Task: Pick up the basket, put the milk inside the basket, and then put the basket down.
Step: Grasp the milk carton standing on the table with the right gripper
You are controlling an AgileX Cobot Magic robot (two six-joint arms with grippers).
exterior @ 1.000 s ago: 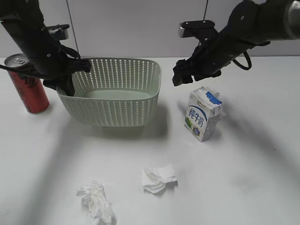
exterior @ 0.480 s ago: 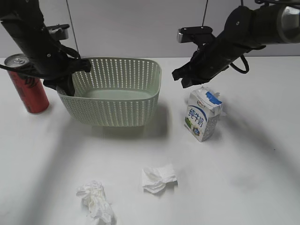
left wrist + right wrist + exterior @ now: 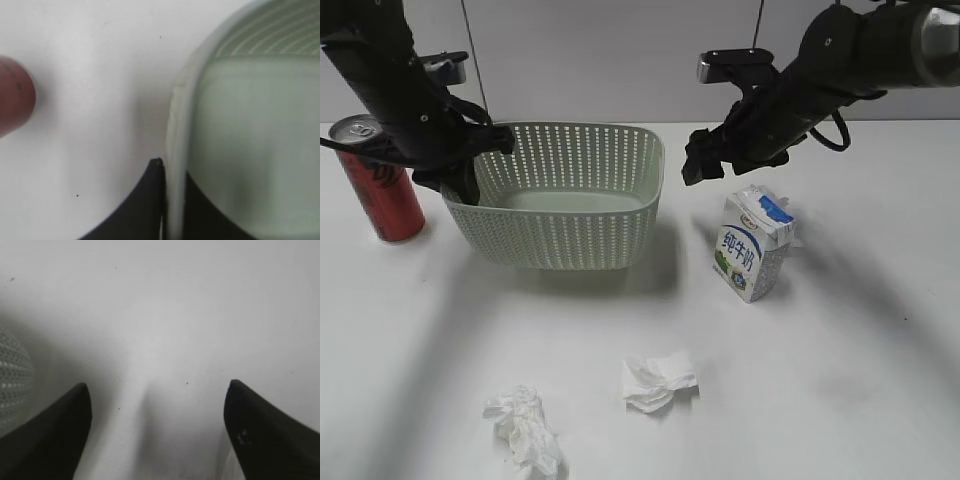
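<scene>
Left gripper (image 3: 468, 170) clamps the basket's left rim; right gripper (image 3: 705, 165) hangs open above the milk.

The pale green basket (image 3: 565, 200) sits on the white counter (image 3: 840, 380), the left jaws pinching its wall, one inside, one outside. The milk carton (image 3: 753, 243) stands upright just right of the basket, below the right jaws, spread wide and empty. A red can (image 3: 378, 180) stands left; two crumpled tissues (image 3: 660, 381) lie in front.

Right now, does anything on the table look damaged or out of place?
Two crumpled tissues lie loose on the table's near side. The milk carton stands upright, but its top looks dented and creased. Basket and red can look normal.
</scene>
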